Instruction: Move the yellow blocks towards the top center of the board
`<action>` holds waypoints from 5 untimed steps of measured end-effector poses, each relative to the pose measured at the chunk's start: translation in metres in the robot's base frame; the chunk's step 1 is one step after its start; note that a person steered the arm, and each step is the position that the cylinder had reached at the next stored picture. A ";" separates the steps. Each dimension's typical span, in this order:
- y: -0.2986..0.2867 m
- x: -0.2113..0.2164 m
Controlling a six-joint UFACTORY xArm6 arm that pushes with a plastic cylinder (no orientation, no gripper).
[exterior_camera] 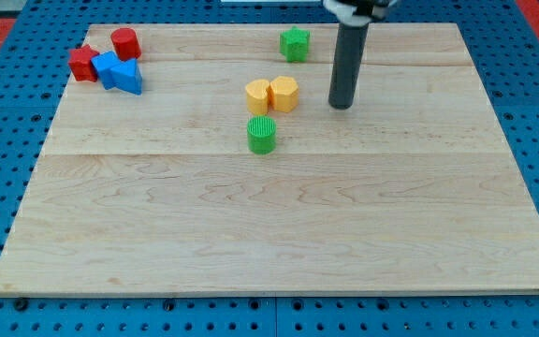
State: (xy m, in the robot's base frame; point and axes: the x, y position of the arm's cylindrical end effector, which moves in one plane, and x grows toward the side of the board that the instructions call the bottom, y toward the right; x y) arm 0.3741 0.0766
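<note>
Two yellow blocks are seen side by side, touching, a little above the middle of the wooden tabletop (279, 234). The left one, a yellow heart-like block (257, 95), has a shape that is hard to make out. The right one is a yellow hexagon block (284, 94).

My tip (342, 105) is set down on the board to the view's right of the yellow hexagon block, near it but apart from it. The top of the rod is cut off by the view's top edge, so the arm that carries it is hardly seen. No jaws are carried by this rod, so nothing can be told about jaws being apart or together.

A green cylinder (262, 135) is seen just below the yellow pair, apart from them. A green star-like block (295, 43) is placed near the top edge, up and to the left of my tip.

At the view's top left, four blocks are bunched together. A red cylinder (124, 43) is at the top. A red block (83, 63) is partly hidden by a blue block (109, 68), and a blue triangle-like block (129, 79) is pressed against that one. Their shapes are hard to tell.
</note>
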 end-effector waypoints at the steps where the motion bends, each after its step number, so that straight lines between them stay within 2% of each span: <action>1: -0.061 -0.004; 2: -0.061 -0.027; 3: -0.061 -0.073; 4: -0.037 -0.061; 5: -0.026 -0.013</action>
State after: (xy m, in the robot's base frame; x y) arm 0.3615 0.0502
